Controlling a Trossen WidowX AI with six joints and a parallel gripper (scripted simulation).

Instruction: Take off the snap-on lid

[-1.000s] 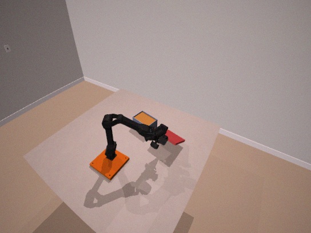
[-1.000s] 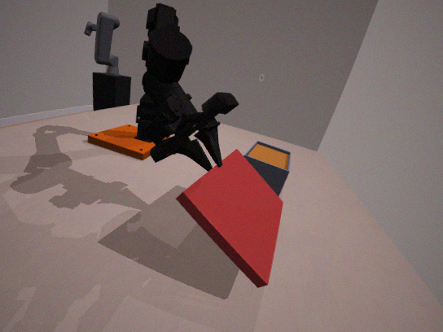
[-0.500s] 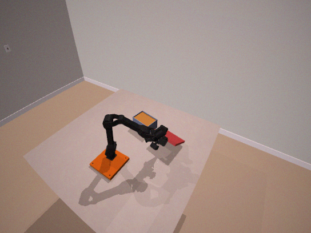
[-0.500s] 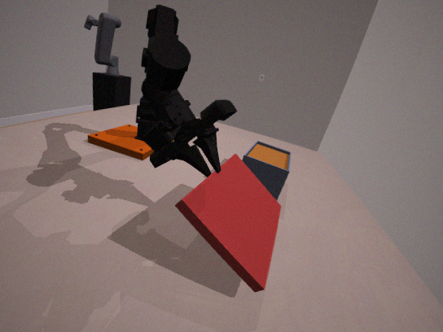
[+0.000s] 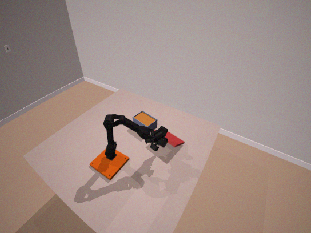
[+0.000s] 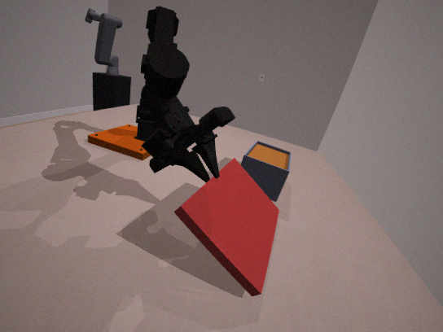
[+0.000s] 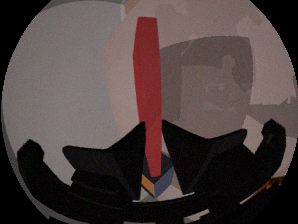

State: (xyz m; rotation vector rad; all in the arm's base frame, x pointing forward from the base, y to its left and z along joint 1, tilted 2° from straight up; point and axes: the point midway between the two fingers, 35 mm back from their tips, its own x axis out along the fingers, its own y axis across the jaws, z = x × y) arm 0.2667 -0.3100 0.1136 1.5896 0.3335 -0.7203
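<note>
The red lid (image 5: 175, 139) (image 6: 236, 220) (image 7: 147, 70) is held tilted above the table (image 5: 86, 137), off the box, its outer face up and sloping down away from my gripper. My gripper (image 6: 213, 179) (image 7: 153, 124) is shut on the lid's near edge. The lid's shadow lies on the table below it; whether its lowest corner touches the table I cannot tell. The storage box (image 5: 137, 123) (image 6: 265, 177) (image 7: 162, 184) stands upright and open behind the lid in the exterior view, blue-grey with an orange inside. In the top view the gripper hides part of the lid.
The arm's orange base plate (image 5: 120, 164) (image 6: 118, 140) lies on the table, left of the gripper in the top and exterior views. A grey arm (image 6: 105, 38) on a dark pedestal (image 6: 111, 91) stands in the background of the exterior view. Walls rise behind the table.
</note>
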